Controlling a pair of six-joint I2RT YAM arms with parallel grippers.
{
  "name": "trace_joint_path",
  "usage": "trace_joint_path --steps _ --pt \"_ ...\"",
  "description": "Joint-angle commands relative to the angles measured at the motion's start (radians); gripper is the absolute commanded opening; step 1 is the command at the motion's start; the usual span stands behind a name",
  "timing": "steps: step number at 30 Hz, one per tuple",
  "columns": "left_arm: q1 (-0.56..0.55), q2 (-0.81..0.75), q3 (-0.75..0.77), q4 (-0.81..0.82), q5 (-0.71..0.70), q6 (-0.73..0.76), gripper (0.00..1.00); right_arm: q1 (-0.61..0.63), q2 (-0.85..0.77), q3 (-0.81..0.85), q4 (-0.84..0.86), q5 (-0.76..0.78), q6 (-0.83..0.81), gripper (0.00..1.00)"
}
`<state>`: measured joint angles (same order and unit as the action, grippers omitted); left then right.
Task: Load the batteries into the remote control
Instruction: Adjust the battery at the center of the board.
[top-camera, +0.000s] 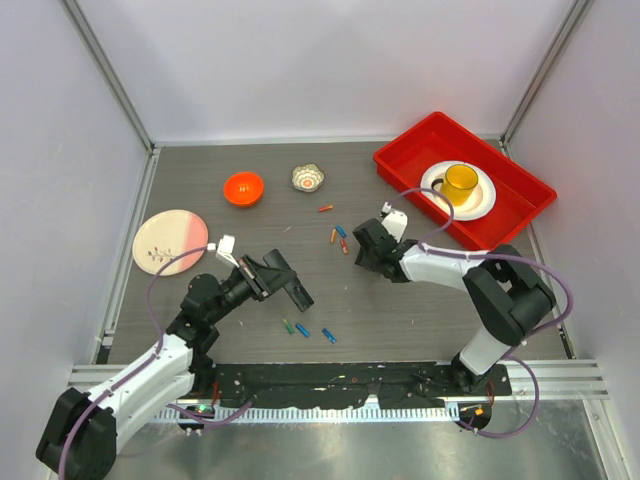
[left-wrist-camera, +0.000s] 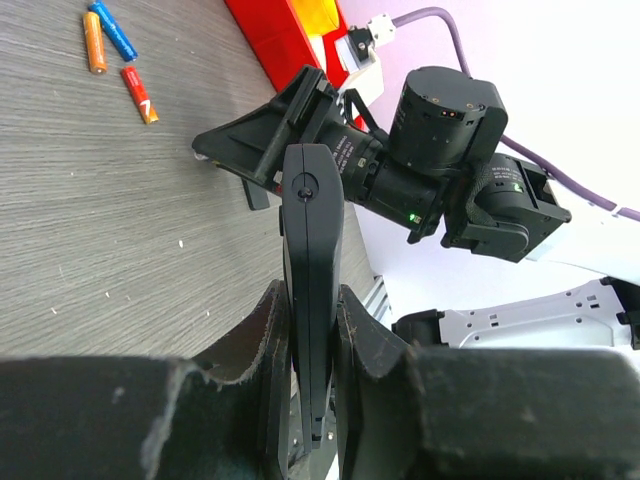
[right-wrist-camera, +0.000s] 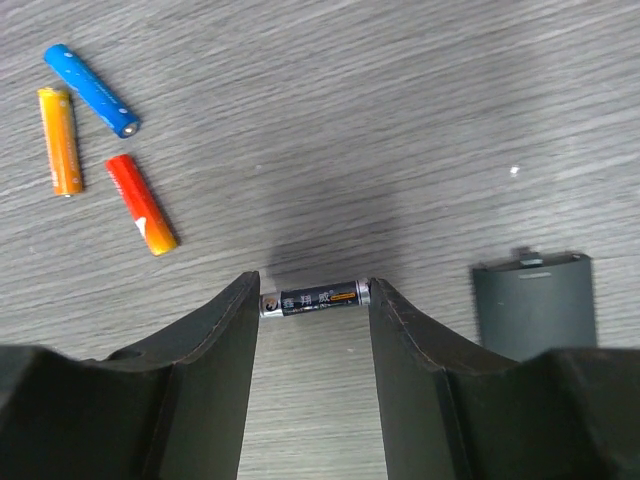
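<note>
Top view: the red tray (top-camera: 425, 140) holds a white plate (top-camera: 484, 201) bearing a yellow cup (top-camera: 460, 184). Coloured batteries (top-camera: 338, 238) lie loose on the table (top-camera: 420, 300), none seen in the orange bowl (top-camera: 243, 188).
Left wrist: the left gripper (left-wrist-camera: 312, 330) is clamped on the black remote (left-wrist-camera: 310, 230), held edge-on.
Right wrist: the right gripper (right-wrist-camera: 315, 292) pinches a black battery (right-wrist-camera: 314, 298) end to end.

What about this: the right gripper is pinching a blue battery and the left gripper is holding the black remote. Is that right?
Not quite. The right wrist view shows the right gripper pinching a black battery; the blue battery lies loose on the table. The left gripper does hold the black remote.
</note>
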<state>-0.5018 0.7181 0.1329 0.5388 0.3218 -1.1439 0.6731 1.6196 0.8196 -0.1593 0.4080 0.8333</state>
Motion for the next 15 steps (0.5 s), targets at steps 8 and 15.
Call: trace_joint_path --steps 8,15 --pt "-0.001 0.007 0.004 0.026 -0.012 0.01 0.0 0.023 0.079 0.084 -0.069 0.069 0.041 0.36" --pt "-0.001 0.033 0.005 0.047 -0.007 0.01 0.0 0.022 0.097 0.115 -0.112 0.052 0.009 0.51"
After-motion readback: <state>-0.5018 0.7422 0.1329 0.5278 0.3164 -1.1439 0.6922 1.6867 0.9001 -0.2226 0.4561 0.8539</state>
